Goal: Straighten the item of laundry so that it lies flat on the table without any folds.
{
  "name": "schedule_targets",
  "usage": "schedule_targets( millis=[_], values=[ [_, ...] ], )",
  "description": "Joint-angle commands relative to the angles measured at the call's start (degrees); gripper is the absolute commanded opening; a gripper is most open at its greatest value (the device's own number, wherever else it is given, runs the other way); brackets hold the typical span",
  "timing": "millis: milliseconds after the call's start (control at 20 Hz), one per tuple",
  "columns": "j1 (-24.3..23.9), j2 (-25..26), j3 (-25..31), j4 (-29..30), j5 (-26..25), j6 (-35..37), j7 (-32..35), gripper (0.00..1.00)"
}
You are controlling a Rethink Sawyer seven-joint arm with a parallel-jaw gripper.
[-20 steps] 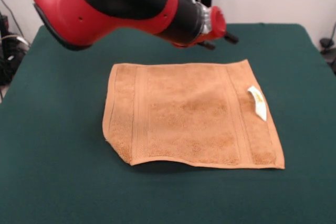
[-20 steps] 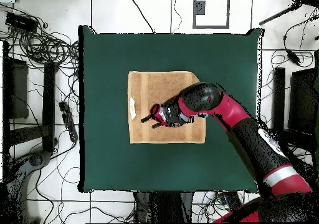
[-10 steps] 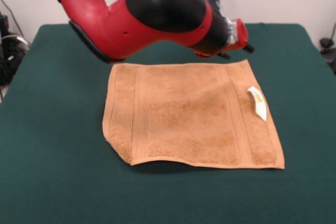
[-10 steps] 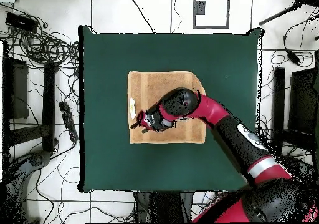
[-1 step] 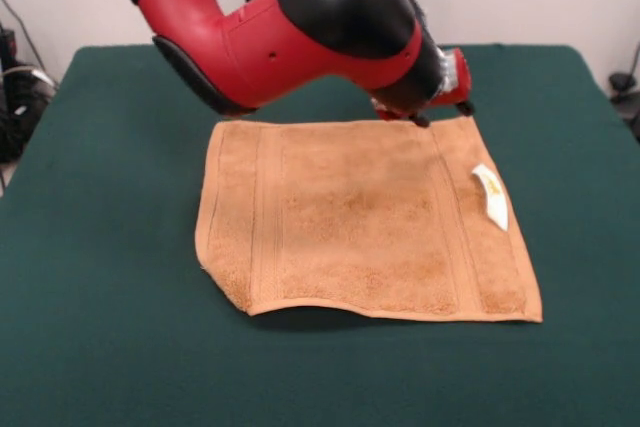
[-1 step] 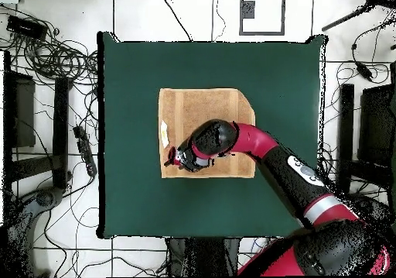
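Now we see the gripper (image 5: 441,113) low over the far corner of the orange-tan towel (image 5: 365,219), near its white tag (image 5: 491,195), the towel spread mid-table (image 5: 90,247), and the jaws stand open.

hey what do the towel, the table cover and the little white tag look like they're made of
The towel looks like orange-tan terry cloth: a nubbly looped pile, with flatter woven bands near two edges. The table cover looks like dark green felt or similar matte fabric, smooth and without shine. The tag is probably a thin woven or printed fabric label; it is white and curls slightly, though too small to be sure.
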Motion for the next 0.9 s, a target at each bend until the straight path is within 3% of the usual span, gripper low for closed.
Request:
schedule_targets(
  millis=[50, 450, 900],
  values=[
    [1.0, -0.3, -4.3, 2.8, -3.3, -5.5, -1.2, 1.00],
    [0.3, 1.1, -2.5, 5.8, -1.0, -10.3, 1.0, 1.00],
    [-3.1, 3.1, 3.9, 10.8, 5.9, -13.0, 0.1, 1.00]
  ],
)
